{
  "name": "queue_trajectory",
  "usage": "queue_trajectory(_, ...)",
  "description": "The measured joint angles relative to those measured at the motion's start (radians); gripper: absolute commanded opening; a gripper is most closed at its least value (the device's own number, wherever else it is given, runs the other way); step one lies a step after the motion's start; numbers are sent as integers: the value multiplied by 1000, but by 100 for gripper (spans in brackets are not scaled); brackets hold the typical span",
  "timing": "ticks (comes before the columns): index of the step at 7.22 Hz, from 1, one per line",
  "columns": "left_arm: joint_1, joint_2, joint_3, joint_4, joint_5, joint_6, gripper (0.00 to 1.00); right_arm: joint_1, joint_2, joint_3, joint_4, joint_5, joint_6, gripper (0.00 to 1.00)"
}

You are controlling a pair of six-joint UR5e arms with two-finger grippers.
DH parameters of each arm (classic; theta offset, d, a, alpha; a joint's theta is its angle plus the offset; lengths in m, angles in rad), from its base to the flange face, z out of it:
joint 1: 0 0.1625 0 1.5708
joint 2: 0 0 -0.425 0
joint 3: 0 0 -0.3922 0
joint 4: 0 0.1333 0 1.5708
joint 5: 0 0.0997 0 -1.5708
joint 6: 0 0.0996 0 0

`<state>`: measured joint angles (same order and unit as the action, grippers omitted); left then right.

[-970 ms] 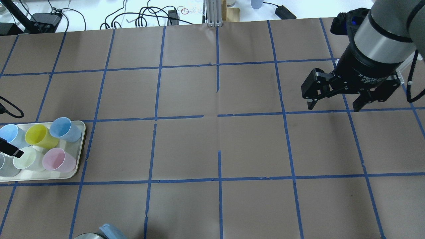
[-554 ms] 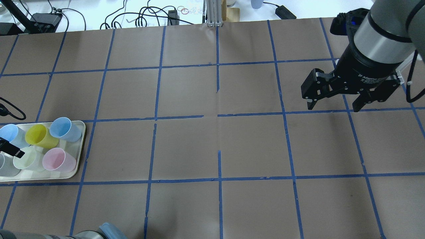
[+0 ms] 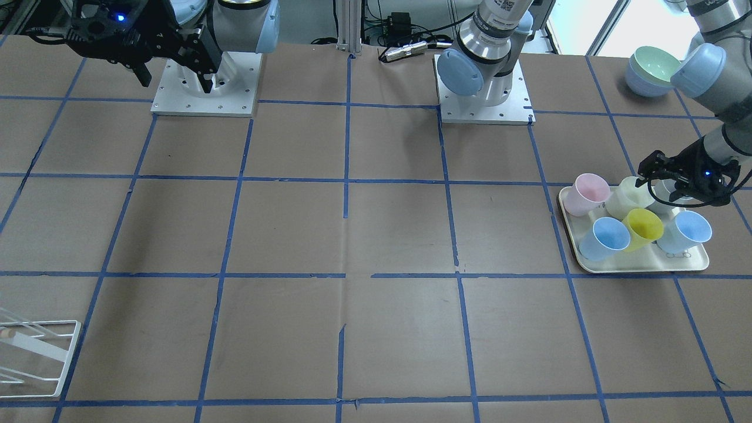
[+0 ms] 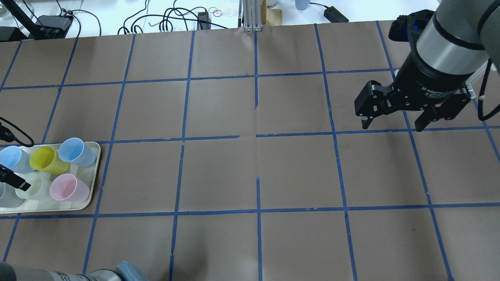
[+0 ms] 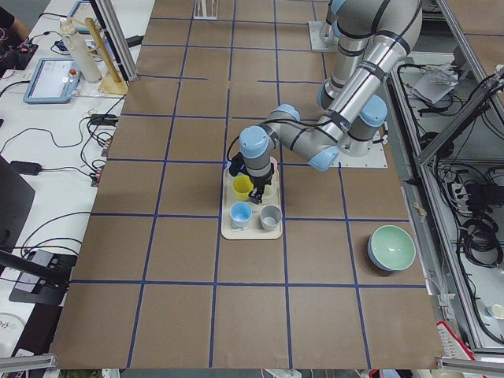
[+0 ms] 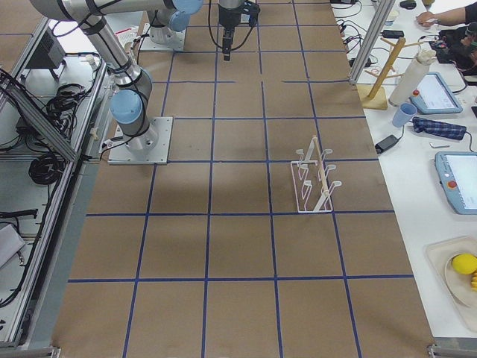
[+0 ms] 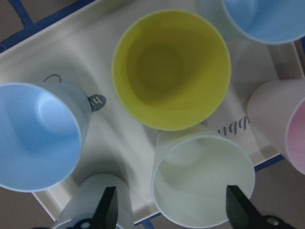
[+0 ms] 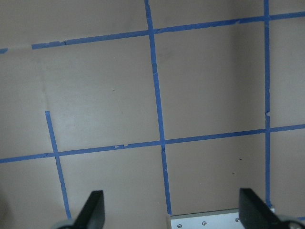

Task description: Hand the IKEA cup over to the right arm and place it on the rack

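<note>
The IKEA cup [image 7: 202,179], pale cream with a green tint, stands open end up in the cream tray [image 4: 95,171], between the pink cup [image 4: 68,188] and the grey cup [image 4: 8,195]. It also shows in the overhead view [image 4: 35,186] and the front view [image 3: 628,197]. My left gripper [image 7: 171,210] is open just above the IKEA cup, one fingertip [image 7: 107,205] left of it and one at its right rim. My right gripper [image 4: 392,123] is open and empty, high over the table's far right. The white wire rack [image 6: 313,179] stands apart from both arms and also shows in the front view [image 3: 29,352].
The tray also holds a yellow cup [image 4: 47,160] and two blue cups [image 4: 78,151], packed close to the IKEA cup. Stacked bowls [image 3: 652,70] sit near the left arm's base. Blue tape lines grid the brown table.
My left gripper's finger has shifted slightly nearer over the pale cup, and the left arm's elbow still shows at the overhead view's bottom edge. The right arm has not moved.
</note>
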<state>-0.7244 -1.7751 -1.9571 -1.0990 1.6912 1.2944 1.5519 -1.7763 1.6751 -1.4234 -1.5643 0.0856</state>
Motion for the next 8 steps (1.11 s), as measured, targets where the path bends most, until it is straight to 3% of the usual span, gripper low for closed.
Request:
queue_trajectory(2,0,-15,-9,-2,7,7,69,1,0,0,-4,3,1,100)
queue_trajectory(6,0,-39,-11,0,10,7,67,1,0,-1,-9,1,-3,100)
queue_trajectory(8,0,-53,-10,6,9,6,43,2,0,-1,-8,1,-2,100)
